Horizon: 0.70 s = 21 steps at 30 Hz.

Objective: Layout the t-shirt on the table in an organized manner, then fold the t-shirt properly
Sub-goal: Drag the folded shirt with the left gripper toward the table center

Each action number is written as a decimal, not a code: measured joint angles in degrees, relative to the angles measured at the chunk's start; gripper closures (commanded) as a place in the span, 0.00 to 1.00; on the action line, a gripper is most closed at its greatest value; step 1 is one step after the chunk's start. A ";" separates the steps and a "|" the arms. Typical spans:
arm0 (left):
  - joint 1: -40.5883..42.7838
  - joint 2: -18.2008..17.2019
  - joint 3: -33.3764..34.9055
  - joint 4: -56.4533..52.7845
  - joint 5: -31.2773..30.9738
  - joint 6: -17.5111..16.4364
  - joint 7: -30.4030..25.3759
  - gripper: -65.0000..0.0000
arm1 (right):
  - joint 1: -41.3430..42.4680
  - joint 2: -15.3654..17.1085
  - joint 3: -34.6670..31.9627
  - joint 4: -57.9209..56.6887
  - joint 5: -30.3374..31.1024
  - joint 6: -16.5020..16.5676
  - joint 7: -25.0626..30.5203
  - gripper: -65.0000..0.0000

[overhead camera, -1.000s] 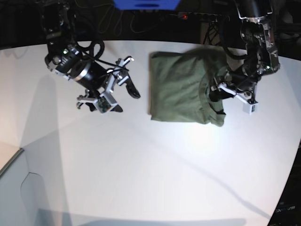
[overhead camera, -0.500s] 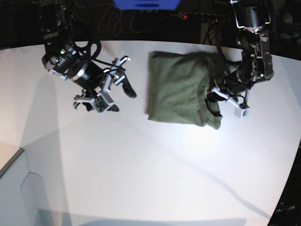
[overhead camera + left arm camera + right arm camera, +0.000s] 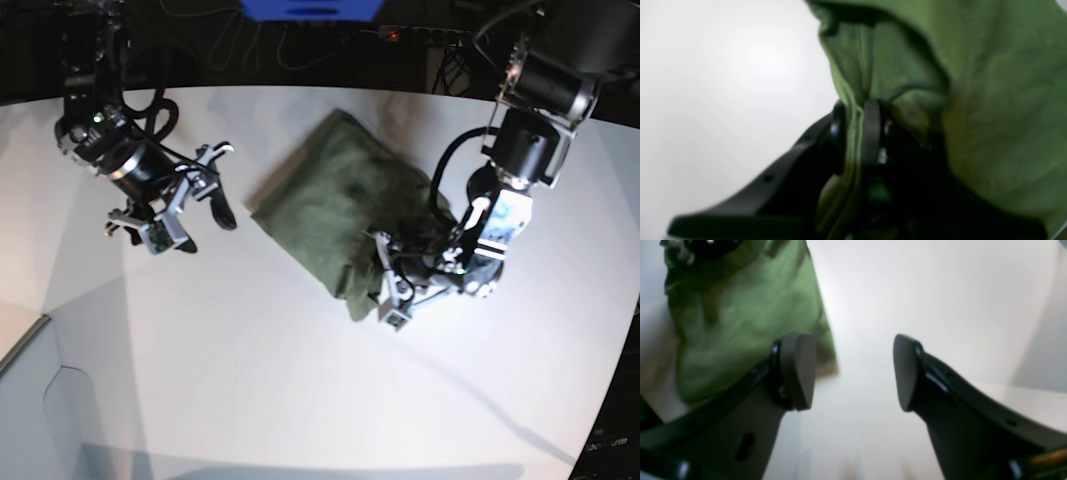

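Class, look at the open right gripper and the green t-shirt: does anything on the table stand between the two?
Nothing visible does. Only bare white table lies between the right gripper, its jaws apart, and the t-shirt. The left gripper is clamped on the shirt's far side, out of that path.

No text, label, brand or number can be read on anything here (both wrist views are blurred).
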 measured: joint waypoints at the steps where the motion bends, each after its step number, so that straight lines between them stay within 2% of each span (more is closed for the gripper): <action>1: -1.66 0.44 3.28 -0.66 0.20 0.02 0.66 1.00 | 0.00 0.04 0.85 0.00 0.04 0.02 -0.04 0.44; 6: -7.58 5.70 16.98 -4.22 0.42 -0.13 0.50 1.00 | -0.35 -0.39 5.81 0.00 0.22 0.02 -0.09 0.44; 9: -9.29 8.52 22.64 -6.14 0.15 -0.33 -3.04 1.00 | -0.68 -1.16 9.75 0.00 0.20 0.02 -0.04 0.44; 15: -11.82 12.02 30.75 -11.58 -0.07 -0.33 -7.58 1.00 | -1.11 -5.03 18.29 0.00 0.20 0.02 -0.09 0.44; 21: -12.94 13.05 36.02 -13.44 0.35 0.07 -11.41 1.00 | -1.14 -5.70 21.14 0.00 0.00 0.00 -0.09 0.44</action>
